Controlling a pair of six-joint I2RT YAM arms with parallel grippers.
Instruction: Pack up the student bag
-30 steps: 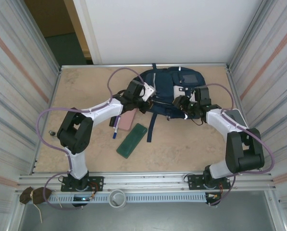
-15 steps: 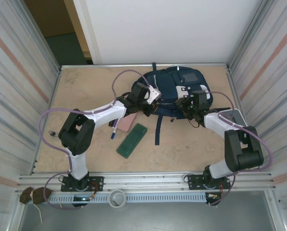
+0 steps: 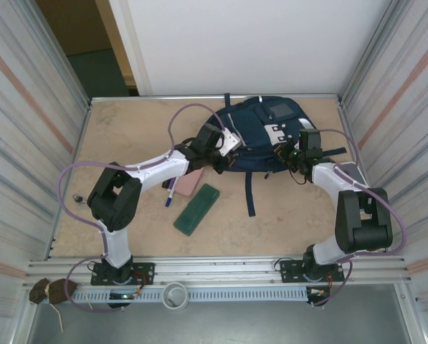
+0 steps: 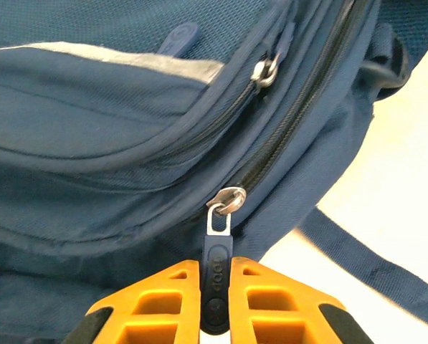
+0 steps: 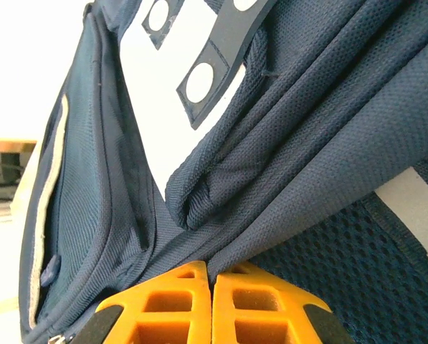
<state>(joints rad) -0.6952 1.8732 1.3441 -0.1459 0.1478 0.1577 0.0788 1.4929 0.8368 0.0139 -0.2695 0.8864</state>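
The navy student bag (image 3: 260, 136) lies at the back of the table, white patch and dark square panel facing up. My left gripper (image 3: 219, 160) is at the bag's near left edge, shut on a dark blue zipper pull (image 4: 217, 276) that hangs from a silver slider (image 4: 226, 199) on a closed zip. My right gripper (image 3: 290, 158) is at the bag's near right edge, its orange fingers (image 5: 178, 304) shut on a fold of the bag's fabric (image 5: 271, 215). One dark strap (image 3: 249, 193) trails toward me.
Left of the bag lie a pink flat item (image 3: 191, 180), a blue-tipped pen (image 3: 170, 193) and a green case (image 3: 197, 208). A small dark piece (image 3: 77, 197) sits at the left edge. Metal walls close both sides.
The bag has turned and shifted toward the back right, its strap swinging right. My right gripper closed on the bag's fabric. The left gripper kept its hold on the zipper pull.
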